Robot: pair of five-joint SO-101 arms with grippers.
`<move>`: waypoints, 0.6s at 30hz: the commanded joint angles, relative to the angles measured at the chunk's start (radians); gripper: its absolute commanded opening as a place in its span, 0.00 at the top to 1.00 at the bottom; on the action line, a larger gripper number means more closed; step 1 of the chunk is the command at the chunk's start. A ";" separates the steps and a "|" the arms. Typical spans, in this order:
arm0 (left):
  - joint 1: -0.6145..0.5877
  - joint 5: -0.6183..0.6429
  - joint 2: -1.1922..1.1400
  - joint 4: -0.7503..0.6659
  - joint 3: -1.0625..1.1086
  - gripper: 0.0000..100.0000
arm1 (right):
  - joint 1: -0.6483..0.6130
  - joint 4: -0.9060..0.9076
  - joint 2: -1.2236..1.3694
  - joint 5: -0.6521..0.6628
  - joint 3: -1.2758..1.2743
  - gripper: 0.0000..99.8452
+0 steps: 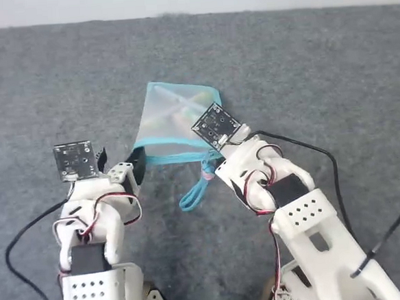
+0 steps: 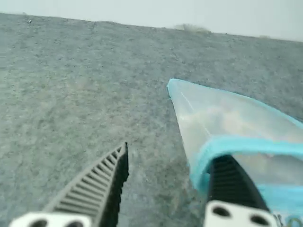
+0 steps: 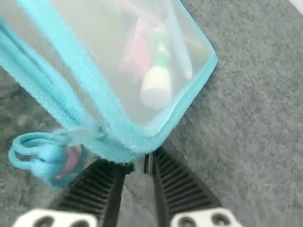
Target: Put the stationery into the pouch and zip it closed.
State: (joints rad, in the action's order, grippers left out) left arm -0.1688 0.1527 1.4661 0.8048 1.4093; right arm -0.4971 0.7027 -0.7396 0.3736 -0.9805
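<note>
Right gripper [image 3: 140, 166] pinches the pouch [image 3: 85, 52] by its blue edge, stationery [image 3: 156, 87] inside; left gripper [image 2: 173, 154] gapes wide, one finger against its corner, on grey table [image 1: 318, 66].

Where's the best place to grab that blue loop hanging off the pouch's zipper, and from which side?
Take the loop at its free bend, which lies flat on the felt, clear of the pouch. Come down from above on the arms' side: its other end joins the zipper corner, crowded by the right gripper.
</note>
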 commanded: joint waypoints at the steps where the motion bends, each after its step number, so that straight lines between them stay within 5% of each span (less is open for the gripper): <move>1: -0.103 0.021 0.011 0.011 -0.102 0.76 | 0.008 0.010 -0.042 -0.040 0.040 0.99; 5: -0.195 0.081 0.011 0.009 -0.119 0.76 | 0.007 0.015 -0.042 -0.046 0.041 0.99; 12: -0.051 -0.003 0.011 0.011 -0.084 0.76 | -0.010 0.016 -0.042 -0.040 0.035 0.99; 18: -0.081 -0.011 0.009 0.005 -0.082 0.76 | -0.140 0.010 0.035 0.032 -0.003 0.98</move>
State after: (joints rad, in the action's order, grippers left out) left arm -0.2286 0.1542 1.4676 0.8186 1.3525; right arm -0.5785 0.7119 -0.7365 0.3736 -1.0004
